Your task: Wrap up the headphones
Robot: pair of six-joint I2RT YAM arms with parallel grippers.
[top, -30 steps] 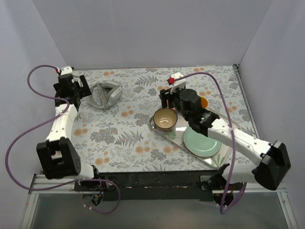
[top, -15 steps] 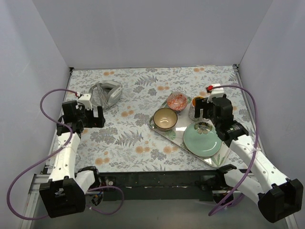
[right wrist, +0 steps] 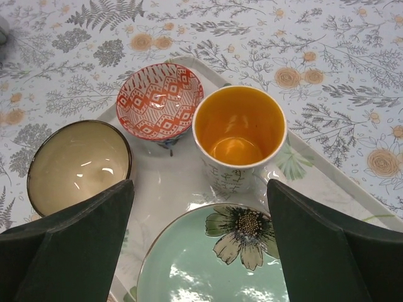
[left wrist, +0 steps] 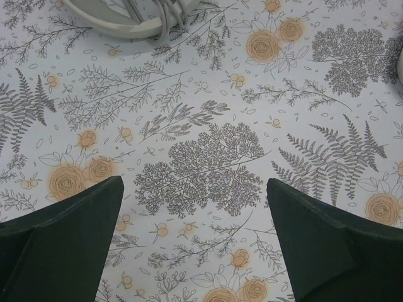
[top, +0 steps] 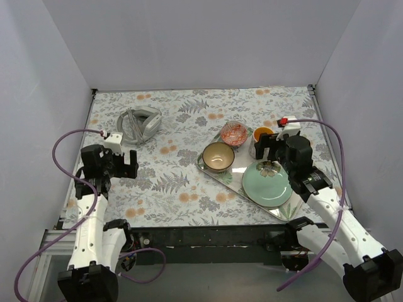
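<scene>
headphones (top: 138, 124): far left, cable looks bunched across them, untouched
left gripper (left wrist: 194, 184): jaws apart, empty, just near of them
right gripper (right wrist: 200, 185): jaws apart, empty, over tray (right wrist: 179, 182)
progress: wrap looks done — nothing obvious left

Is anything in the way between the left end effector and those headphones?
Nothing visible does. Only bare floral tablecloth lies between the open left end effector and the light grey-white over-ear headphones. The silver tray of dishes sits off to the right, clear of that path.
</scene>
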